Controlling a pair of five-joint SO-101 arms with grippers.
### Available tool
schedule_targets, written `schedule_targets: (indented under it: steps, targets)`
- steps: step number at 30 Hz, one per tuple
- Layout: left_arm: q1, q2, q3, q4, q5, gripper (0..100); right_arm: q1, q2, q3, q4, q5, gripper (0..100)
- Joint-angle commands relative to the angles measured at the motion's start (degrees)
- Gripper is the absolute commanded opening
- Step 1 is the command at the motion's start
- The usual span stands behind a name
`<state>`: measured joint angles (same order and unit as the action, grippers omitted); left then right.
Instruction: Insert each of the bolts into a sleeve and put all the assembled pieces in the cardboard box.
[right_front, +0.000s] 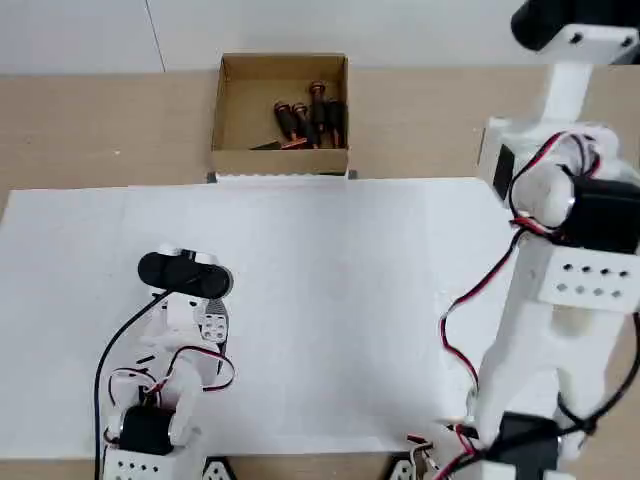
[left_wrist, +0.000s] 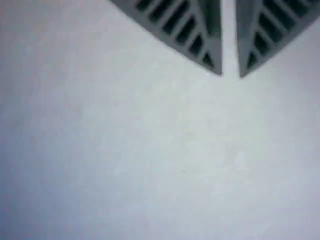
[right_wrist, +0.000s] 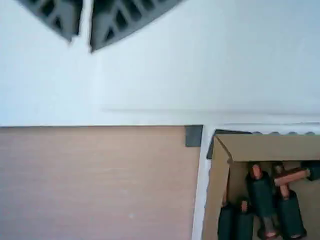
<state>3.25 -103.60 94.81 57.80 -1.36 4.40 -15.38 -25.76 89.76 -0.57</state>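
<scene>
Left gripper (left_wrist: 230, 74) and right gripper (right_wrist: 81, 44) are pressed together, empty; assembled pieces (right_front: 310, 120) in the cardboard box (right_front: 240, 105) look rigid and roll-prone, best pinched mid-sleeve.

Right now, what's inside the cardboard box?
Inside the cardboard box lie assembled pieces, dark sleeves with copper-coloured bolts, bunched toward one side. They overlap, so an exact count and whatever lies beneath them cannot be seen.

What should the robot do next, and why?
Probably just fold the right arm back to rest. The bolt-and-sleeve pieces I can see already lie inside the cardboard box, and the left gripper and right gripper look shut with nothing in them, so the job seems done.
</scene>
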Motion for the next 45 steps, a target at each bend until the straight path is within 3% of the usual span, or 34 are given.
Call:
schedule_targets:
  steps: [1, 20, 32, 38, 45]
  targets:
    - [0.0, -0.53, -0.22, -0.97, -0.09, 1, 0.13, -5.76, 7.56, -4.18, -0.88, 0.2]
    - [0.0, -0.53, -0.22, -0.97, -0.09, 1, -0.75, -41.36, 71.65, -39.25, -0.53, 0.2]
    - [0.0, -0.53, -0.22, -0.97, -0.09, 1, -8.4, -56.75, 99.69, -56.57, -0.7, 0.2]
    - [0.0, -0.53, -0.22, -0.97, -0.09, 1, -8.66, -65.27, 111.38, -62.46, -0.62, 0.2]
    - [0.0, -0.53, -0.22, -0.97, -0.09, 1, -10.86, -78.2, 122.46, -62.11, -0.26, 0.2]
